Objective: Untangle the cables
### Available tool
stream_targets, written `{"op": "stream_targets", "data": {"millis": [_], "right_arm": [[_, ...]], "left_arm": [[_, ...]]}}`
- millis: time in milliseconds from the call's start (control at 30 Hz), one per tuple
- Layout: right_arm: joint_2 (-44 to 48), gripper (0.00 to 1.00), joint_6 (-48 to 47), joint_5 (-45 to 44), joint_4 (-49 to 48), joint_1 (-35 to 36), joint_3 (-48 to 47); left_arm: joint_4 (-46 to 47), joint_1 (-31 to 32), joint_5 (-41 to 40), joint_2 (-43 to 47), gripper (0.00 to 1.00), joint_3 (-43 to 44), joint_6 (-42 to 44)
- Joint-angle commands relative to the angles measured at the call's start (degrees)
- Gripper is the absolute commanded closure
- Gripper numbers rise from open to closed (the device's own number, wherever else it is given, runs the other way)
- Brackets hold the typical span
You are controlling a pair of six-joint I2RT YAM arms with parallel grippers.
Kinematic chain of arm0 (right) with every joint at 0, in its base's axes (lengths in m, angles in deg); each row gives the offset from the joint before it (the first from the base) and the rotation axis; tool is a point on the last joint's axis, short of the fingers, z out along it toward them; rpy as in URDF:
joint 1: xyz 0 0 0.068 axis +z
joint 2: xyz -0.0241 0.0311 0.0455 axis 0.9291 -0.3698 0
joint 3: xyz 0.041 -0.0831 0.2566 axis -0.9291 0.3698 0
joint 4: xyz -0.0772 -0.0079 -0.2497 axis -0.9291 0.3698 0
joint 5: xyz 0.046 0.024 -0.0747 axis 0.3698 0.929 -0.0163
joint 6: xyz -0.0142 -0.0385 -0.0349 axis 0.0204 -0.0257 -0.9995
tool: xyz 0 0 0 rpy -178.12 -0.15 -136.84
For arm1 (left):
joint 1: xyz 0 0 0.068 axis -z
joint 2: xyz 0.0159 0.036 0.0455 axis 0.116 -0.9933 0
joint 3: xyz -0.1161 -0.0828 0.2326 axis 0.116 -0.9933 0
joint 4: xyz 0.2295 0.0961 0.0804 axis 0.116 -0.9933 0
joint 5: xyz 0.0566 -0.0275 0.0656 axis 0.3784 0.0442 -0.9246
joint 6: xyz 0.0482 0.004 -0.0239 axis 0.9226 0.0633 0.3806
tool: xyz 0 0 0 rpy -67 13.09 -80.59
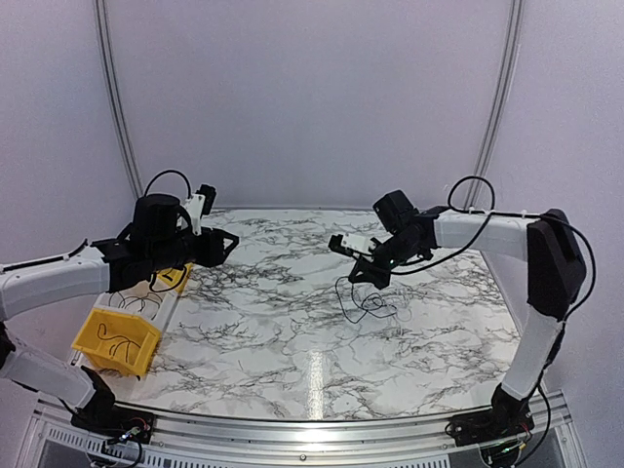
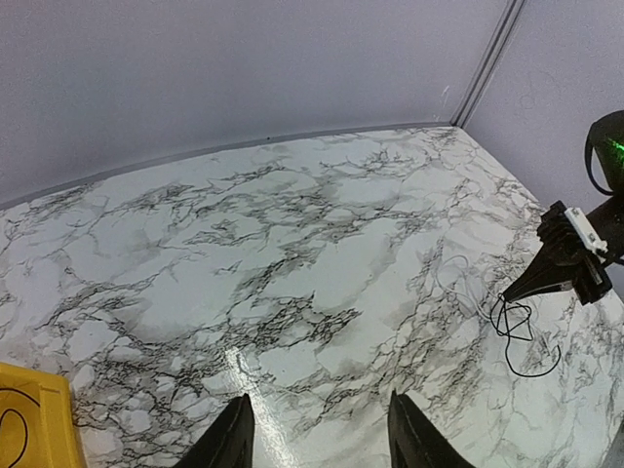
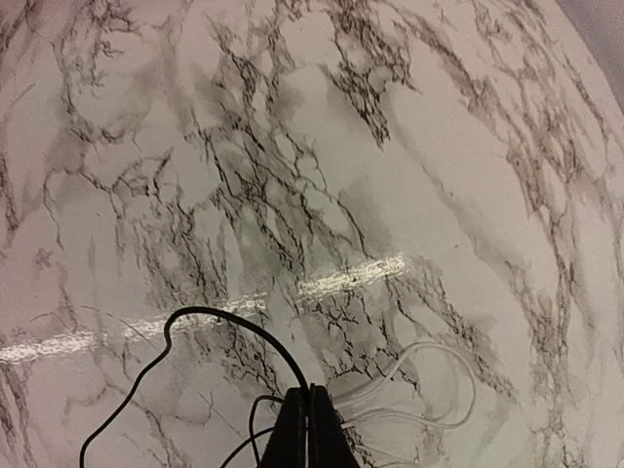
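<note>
Mid tabletop (image 1: 283, 327) lies open — only the cables (image 1: 366, 304) at right and yellow bin (image 1: 97, 353) at left obstruct.

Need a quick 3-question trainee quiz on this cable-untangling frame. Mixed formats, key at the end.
1. True or false: the left gripper is open and holds nothing.
2. Pick one. The right gripper is: A) wide open; B) shut on the black cable; C) out of every view.
3. Short answer: what stands at the left edge of the marble table?

Key
1. True.
2. B.
3. A yellow bin.
</note>
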Motion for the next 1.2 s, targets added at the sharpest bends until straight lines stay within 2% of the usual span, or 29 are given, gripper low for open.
{"op": "stream_targets", "data": {"millis": [0, 133, 267, 400, 567, 667, 767, 900, 1067, 1167], "right_arm": [[8.5, 1.0, 2.5, 7.8, 3.1, 1.3, -4.2], [12.3, 1.0, 3.1, 16.6, 6.3, 1.4, -5.7], [14.8, 1.0, 4.8, 23.3, 8.7, 1.5, -8.5], [17.8, 1.0, 8.2, 23.1, 8.0, 1.5, -10.2], [20.2, 1.0, 10.6, 21.6, 5.6, 1.5, -9.2], [20.9, 1.0, 11.8, 20.0, 3.5, 1.5, -7.3], [20.5, 1.0, 12.2, 19.3, 3.0, 1.5, -6.5], [20.8, 1.0, 12.4, 18.7, 3.1, 1.5, -6.1], [21.0, 1.0, 12.0, 19.3, 3.1, 1.5, -4.9], [21.0, 1.0, 10.0, 22.9, 5.7, 1.5, -6.1]], "left_arm": [[5.3, 5.7, -1.5, 1.9, 0.5, 0.7, -0.6], [11.2, 11.9, -6.1, 0.5, 0.49, -0.6, -0.2], [24.7, 14.5, -5.4, -4.3, 0.5, -3.9, -1.2], [32.7, 17.6, -3.0, -12.6, 0.51, -3.0, -2.3], [33.7, 23.1, -6.6, -20.7, 0.51, 2.8, -1.4], [38.8, 26.5, -10.1, -23.7, 0.5, 1.6, -0.8], [46.6, 29.9, -14.7, -26.4, 0.4, -1.5, 0.0], [52.7, 32.5, -16.9, -30.3, 0.38, -2.0, 1.9], [54.1, 33.4, -24.4, -36.9, 0.38, 5.6, -0.6], [54.5, 32.8, -27.0, -42.6, 0.44, 11.6, -4.0]]}}
